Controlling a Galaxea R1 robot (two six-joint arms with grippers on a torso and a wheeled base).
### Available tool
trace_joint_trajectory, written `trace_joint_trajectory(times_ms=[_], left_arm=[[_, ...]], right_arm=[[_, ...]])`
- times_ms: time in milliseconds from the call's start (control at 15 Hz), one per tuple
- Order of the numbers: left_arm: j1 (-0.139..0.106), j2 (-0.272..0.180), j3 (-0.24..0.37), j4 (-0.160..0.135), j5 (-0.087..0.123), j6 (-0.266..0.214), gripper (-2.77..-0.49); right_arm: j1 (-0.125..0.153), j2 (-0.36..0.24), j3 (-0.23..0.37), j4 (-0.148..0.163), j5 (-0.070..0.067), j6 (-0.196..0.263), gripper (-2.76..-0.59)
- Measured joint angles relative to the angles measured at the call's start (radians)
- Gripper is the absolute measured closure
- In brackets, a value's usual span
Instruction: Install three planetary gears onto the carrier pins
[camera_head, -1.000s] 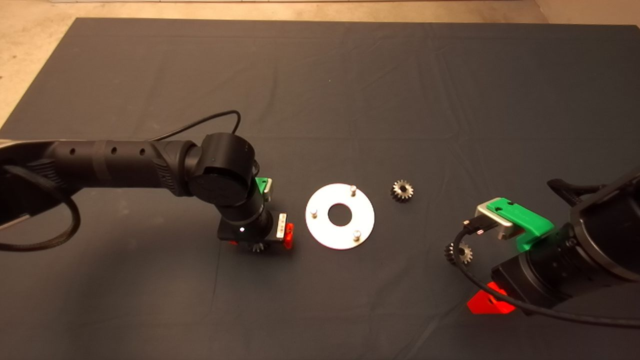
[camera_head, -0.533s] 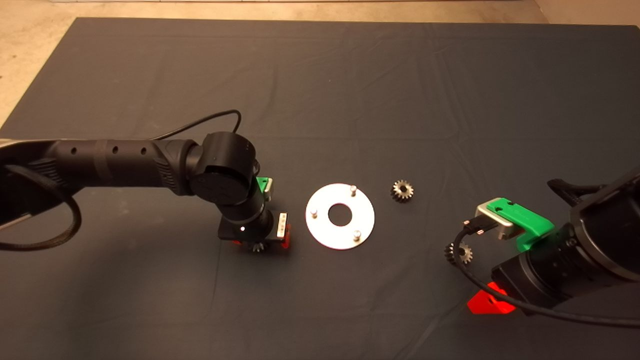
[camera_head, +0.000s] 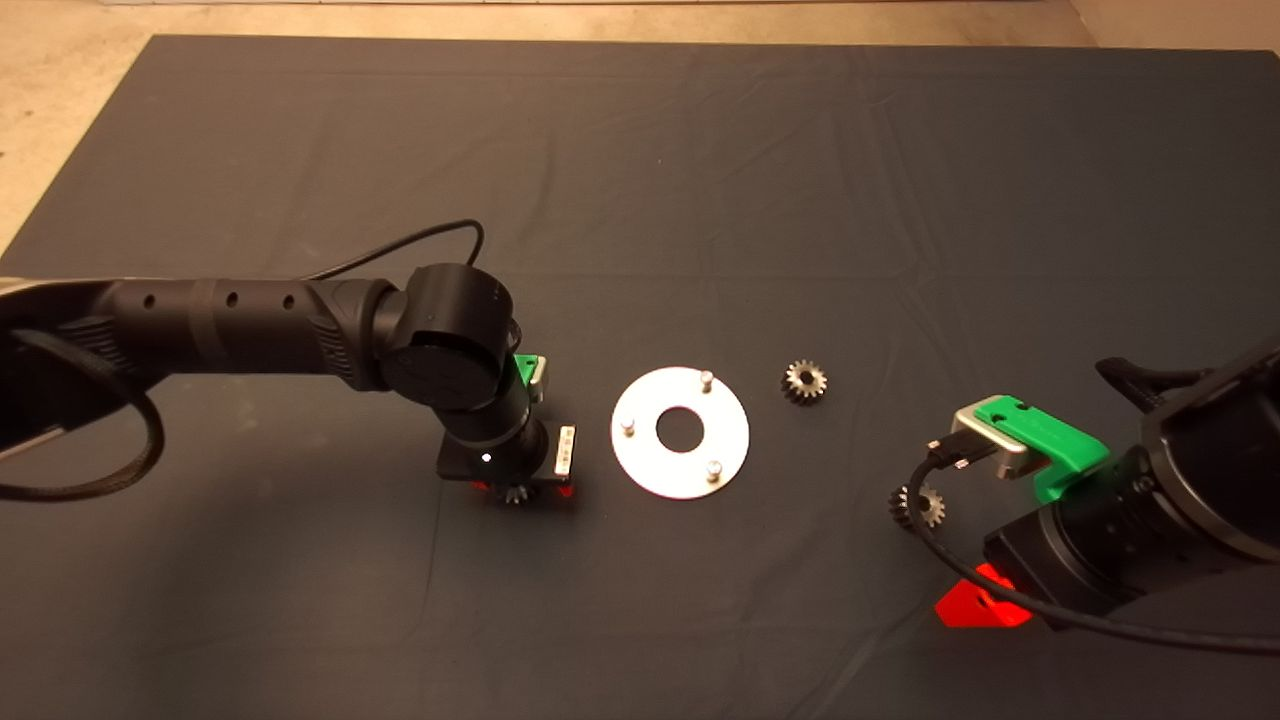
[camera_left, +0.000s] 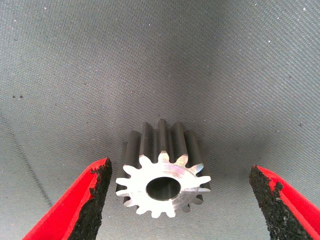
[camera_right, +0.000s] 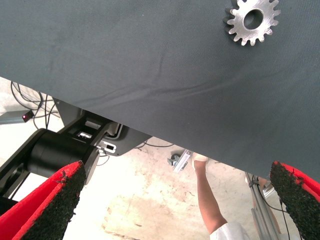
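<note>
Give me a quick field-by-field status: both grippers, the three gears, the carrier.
left gripper: open, down on the mat, fingers either side of a gear
gear at left gripper: upright on the mat, not gripped
right gripper: open, parked at the mat's lower right edge
other gears: one right of the disc, one near the right arm
carrier pins: three, all bare
disc: flat, mid-mat

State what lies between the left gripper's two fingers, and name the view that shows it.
One planetary gear stands on the mat between the left gripper's open fingers, touching neither. The left wrist view shows it.
</note>
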Motion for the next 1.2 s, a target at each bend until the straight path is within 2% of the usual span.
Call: trace_joint_trajectory(times_ms=[67,133,333,400,600,667,867,1000,1133,1200], left_arm=[[0.0,0.0,0.0,0.0,0.0,0.0,-1.93],[0.0,0.0,0.0,0.0,0.0,0.0,-1.82],[0.0,0.0,0.0,0.0,0.0,0.0,-1.79],[0.0,0.0,0.0,0.0,0.0,0.0,-1.68],[0.0,0.0,-0.002,0.0,0.0,0.001,-1.62],[0.0,-0.001,-0.004,0.0,0.001,0.002,-1.52],[0.0,-0.001,-0.008,0.0,0.001,0.003,-1.51],[0.0,-0.005,-0.008,0.001,0.002,0.003,-1.36],[0.0,-0.006,-0.008,0.001,0.001,0.004,-1.35],[0.0,-0.006,-0.008,0.002,0.004,0.004,-1.26]], right_arm=[[0.0,0.0,0.0,0.0,0.0,0.0,-2.75],[0.0,0.0,0.0,0.0,0.0,0.0,-2.75],[0.0,0.0,0.0,0.0,0.0,0.0,-2.75],[0.0,0.0,0.0,0.0,0.0,0.0,-2.75],[0.0,0.0,0.0,0.0,0.0,0.0,-2.75],[0.0,0.0,0.0,0.0,0.0,0.0,-2.75],[0.0,0.0,0.0,0.0,0.0,0.0,-2.75],[0.0,0.0,0.0,0.0,0.0,0.0,-2.75],[0.0,0.0,0.0,0.0,0.0,0.0,-2.75],[0.0,0.0,0.0,0.0,0.0,0.0,-2.75]])
